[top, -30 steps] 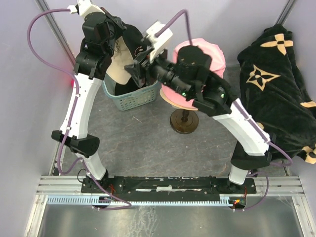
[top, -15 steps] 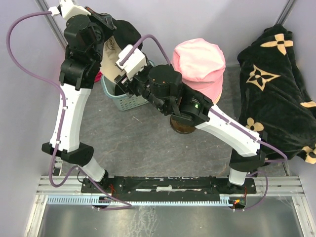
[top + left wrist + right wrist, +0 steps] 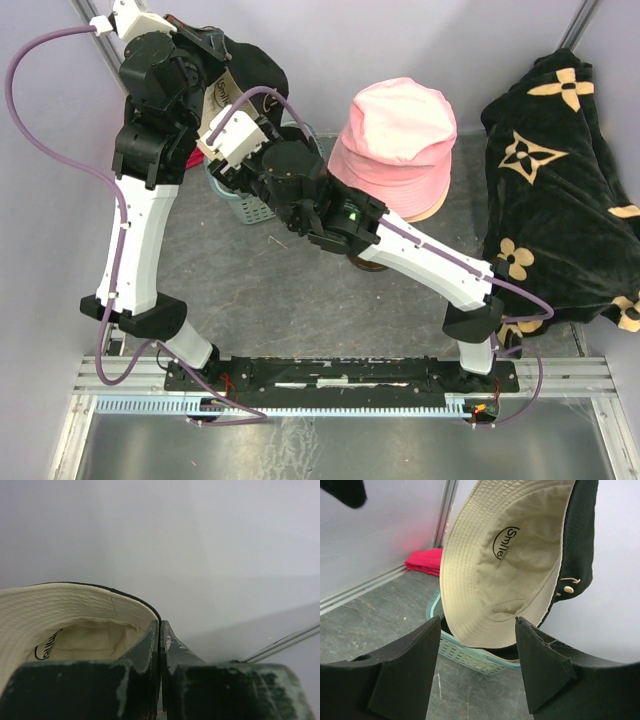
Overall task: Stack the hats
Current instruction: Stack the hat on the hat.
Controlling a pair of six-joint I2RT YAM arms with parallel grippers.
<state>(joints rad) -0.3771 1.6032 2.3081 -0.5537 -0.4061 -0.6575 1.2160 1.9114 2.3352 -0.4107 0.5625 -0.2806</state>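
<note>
Fingers of my right hand (image 3: 478,625) stand wide apart with nothing between them, so I read that hand as open and empty. Just below it and a little ahead, a teal basket (image 3: 457,650) stands on the grey tabletop (image 3: 380,625). Straight ahead of the open fingers hangs the black hat (image 3: 582,540), tilted so that its cream lining, marked "Smile", faces the hand. Hat and fingers are apart. The hat's lower edge hangs in front of the basket, and I cannot tell whether the two touch. My left hand (image 3: 160,640) is closed tight, its two fingers pressed together on the brim of that black hat and holding it up. From above, this hand sits up and to the left of the right hand, near the far corner. Left of the right hand, past the basket, a small magenta cloth (image 3: 425,560) lies on the tabletop by the wall. Off to the right of the right hand, well apart from it, the pink hat (image 3: 395,135) sits on top of a tan hat (image 3: 432,210). Farther right again, a large black cloth (image 3: 560,190) with beige flower marks lies heaped along the wall.
</note>
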